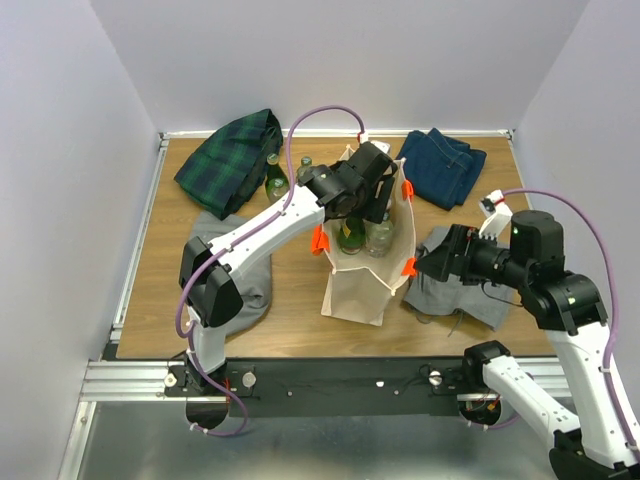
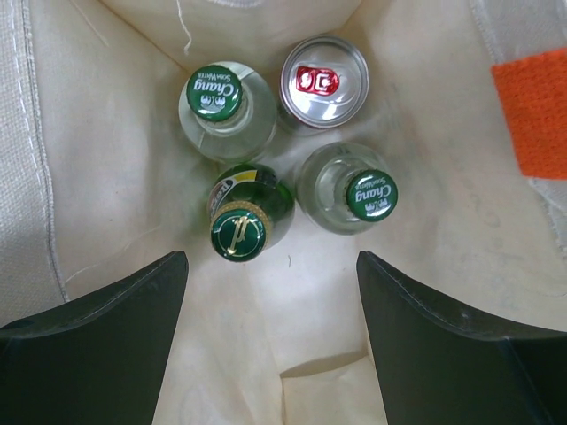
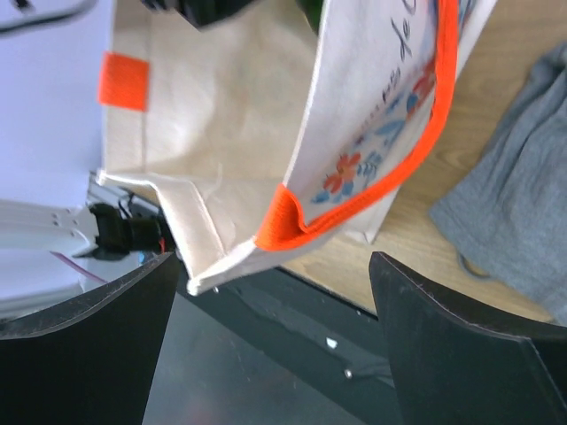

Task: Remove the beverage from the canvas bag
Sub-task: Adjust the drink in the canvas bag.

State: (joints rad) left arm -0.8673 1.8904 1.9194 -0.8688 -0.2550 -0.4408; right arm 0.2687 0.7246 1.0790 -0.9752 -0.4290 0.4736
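Left gripper [image 2: 272, 258], jaws wide, hangs over capped glass bottles [image 2: 237, 226] in the orange-handled beige canvas bag [image 1: 355, 285]. Right gripper [image 3: 272, 257], also wide, faces its side.

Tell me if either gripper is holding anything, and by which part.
Nothing is held: the left gripper is open above the bottles in the canvas bag, the right gripper open beside it.

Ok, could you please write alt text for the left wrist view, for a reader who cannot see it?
Looking down into the canvas bag, four drinks stand together: two clear green-capped bottles, a dark green bottle and a silver can. The left hand hovers open over them, its dark fingers at the bottom edge.
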